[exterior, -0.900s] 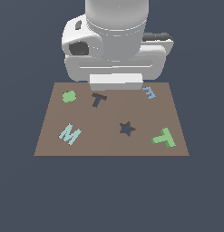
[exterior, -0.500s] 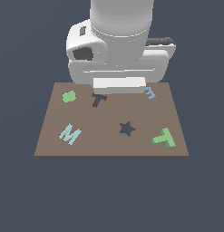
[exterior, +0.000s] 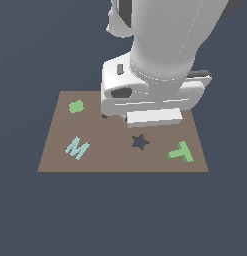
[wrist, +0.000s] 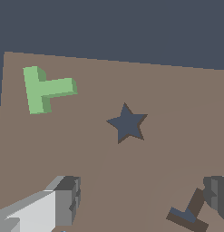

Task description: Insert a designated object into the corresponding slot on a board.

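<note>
Over the last second my arm has swung forward and toward the exterior view's right. It sat over the back edge of the board (exterior: 60, 150) before; now it hangs above the middle, and its body hides all but a corner of the T slot (wrist: 188, 215) at the upper centre of the exterior frame. I read this as the approach toward the pick, not the pick itself.

The T (exterior: 180, 152) lies flat at the lower right of the board in the exterior view, unmoved, close to the front right corner and well apart from the tool. In the wrist view it shows at the upper left, with the star cutout (wrist: 127, 123) in the middle of the frame between it and the tool.

The tool (wrist: 140, 201) is empty, fingers (wrist: 65, 199) spread wide apart at the bottom of the wrist frame, 1 on each side, the right one beside the T slot.

The M (exterior: 76, 148) and the blob (exterior: 76, 106) stay put on the left half.

By my judgement the tool has to travel past the star and line up on the T's stem before descending.
</note>
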You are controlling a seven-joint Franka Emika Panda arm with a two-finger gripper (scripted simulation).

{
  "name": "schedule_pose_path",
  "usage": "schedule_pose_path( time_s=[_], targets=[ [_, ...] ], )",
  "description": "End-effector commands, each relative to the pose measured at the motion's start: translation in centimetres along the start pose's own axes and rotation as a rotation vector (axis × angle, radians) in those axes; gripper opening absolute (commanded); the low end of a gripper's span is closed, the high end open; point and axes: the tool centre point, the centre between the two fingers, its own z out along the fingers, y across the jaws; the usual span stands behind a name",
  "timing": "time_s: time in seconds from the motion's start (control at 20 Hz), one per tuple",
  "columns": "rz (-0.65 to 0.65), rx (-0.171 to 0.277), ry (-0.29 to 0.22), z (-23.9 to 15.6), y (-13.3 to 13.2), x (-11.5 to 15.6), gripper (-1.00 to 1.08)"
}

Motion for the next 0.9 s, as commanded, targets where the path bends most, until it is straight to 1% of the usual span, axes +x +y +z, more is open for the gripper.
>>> schedule_pose_path(
  time_s=[0.0,0.45,0.85],
  targets=[
    [-0.020,0.000,0.002,1.1,-1.4,1.2,1.00],
    [-0.093,-0.003,0.011,5.0,-6.7,5.6,1.00],
    [-0.129,-0.005,0.015,6.8,-9.3,7.6,1.00]
  ],
)
